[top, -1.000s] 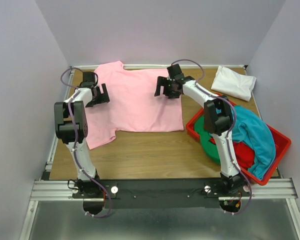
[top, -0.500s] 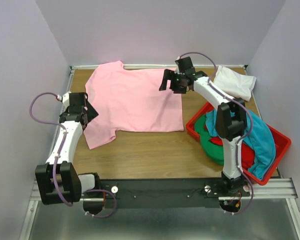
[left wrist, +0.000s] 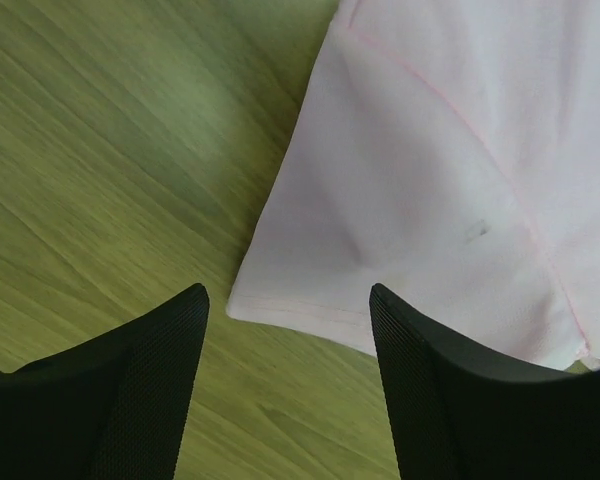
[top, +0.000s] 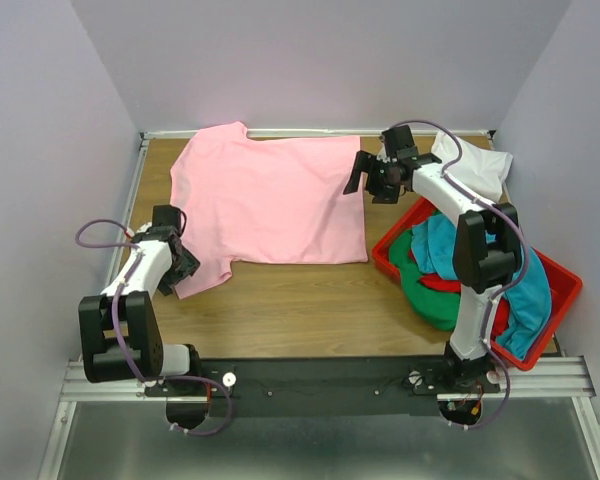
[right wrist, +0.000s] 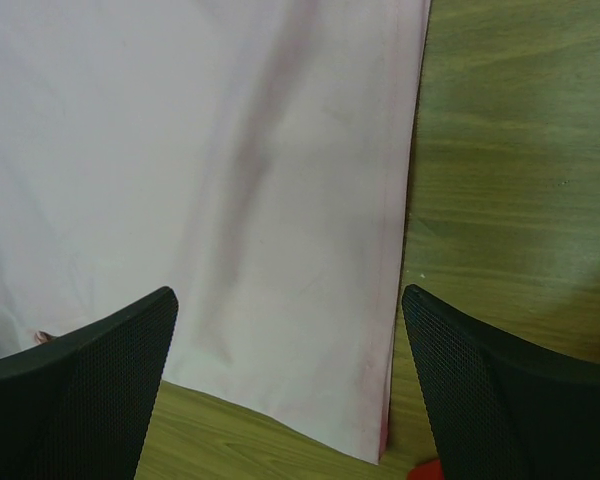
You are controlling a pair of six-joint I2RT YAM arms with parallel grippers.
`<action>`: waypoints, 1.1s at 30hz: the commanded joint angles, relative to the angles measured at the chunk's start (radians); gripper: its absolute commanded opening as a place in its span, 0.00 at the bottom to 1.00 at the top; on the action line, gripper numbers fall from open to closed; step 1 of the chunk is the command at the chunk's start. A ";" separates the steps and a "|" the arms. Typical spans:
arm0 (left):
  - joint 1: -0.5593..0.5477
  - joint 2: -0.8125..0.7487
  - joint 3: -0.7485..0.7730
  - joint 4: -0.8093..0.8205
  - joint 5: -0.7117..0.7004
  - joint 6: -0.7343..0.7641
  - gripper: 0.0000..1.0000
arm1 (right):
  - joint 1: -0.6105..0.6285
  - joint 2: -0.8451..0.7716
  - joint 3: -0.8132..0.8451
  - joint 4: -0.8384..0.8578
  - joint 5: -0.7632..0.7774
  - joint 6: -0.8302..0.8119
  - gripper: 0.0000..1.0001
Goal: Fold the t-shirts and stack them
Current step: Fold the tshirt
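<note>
A light pink t-shirt (top: 270, 198) lies spread flat on the wooden table. My left gripper (top: 176, 262) is open and empty, low beside the shirt's near-left sleeve; that sleeve's hem (left wrist: 310, 315) lies just ahead of the open jaws. My right gripper (top: 368, 180) is open and empty above the shirt's right edge; its bottom hem (right wrist: 395, 250) runs between the jaws. A folded white t-shirt (top: 469, 165) lies at the far right. Teal (top: 500, 265), green (top: 428, 290) and red (top: 488, 305) shirts are heaped in the bin.
A rigid red plastic bin (top: 558, 300) stands at the right, close to the right arm. Its corner shows at the bottom of the right wrist view (right wrist: 425, 470). Bare wood (top: 300, 305) lies in front of the pink shirt. Purple walls surround the table.
My left gripper has moved toward me from the shirt's left side to its near-left sleeve. My right gripper has moved right, from over the shirt to its right edge.
</note>
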 commanded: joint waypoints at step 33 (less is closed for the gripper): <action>0.010 0.136 0.016 -0.069 -0.083 -0.181 0.34 | -0.154 -0.097 -0.044 0.016 -0.070 0.011 1.00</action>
